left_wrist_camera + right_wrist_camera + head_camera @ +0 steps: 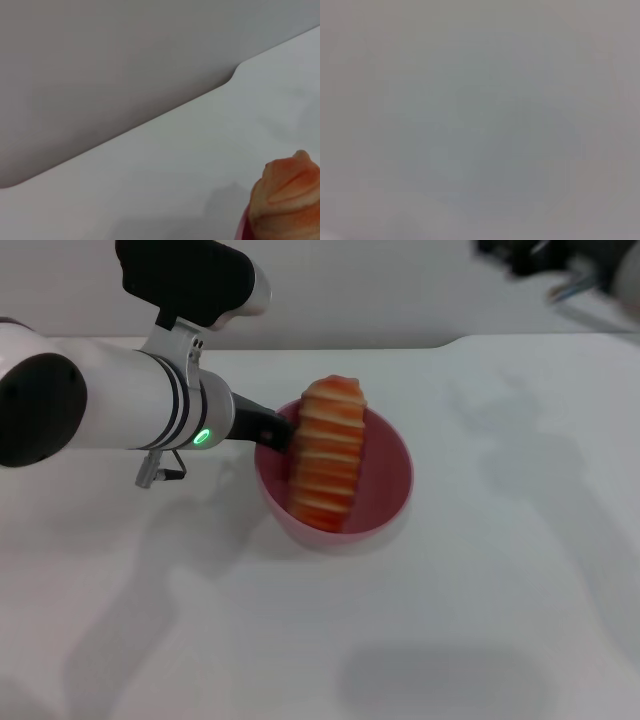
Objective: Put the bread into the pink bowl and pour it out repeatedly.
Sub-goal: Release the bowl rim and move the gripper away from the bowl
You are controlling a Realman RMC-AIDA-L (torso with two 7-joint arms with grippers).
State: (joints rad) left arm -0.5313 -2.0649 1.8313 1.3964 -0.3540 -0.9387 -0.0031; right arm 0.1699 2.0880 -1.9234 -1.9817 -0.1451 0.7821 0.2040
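The pink bowl [385,475] sits mid-table in the head view. The bread [328,452], orange and cream striped, lies lengthwise in it, one end down inside and the other poking above the far rim. My left gripper [272,430] reaches in from the left and is shut on the bowl's left rim. The left wrist view shows the bread's raised end [287,195] and a sliver of the bowl's rim [243,226]. My right gripper [560,270] hangs high at the far right, away from the bowl. The right wrist view shows only blank grey.
The white table [500,620] extends all around the bowl. Its back edge has a step [452,340] behind the bowl, also seen in the left wrist view [234,75]. My left arm's white forearm [110,405] spans the left side.
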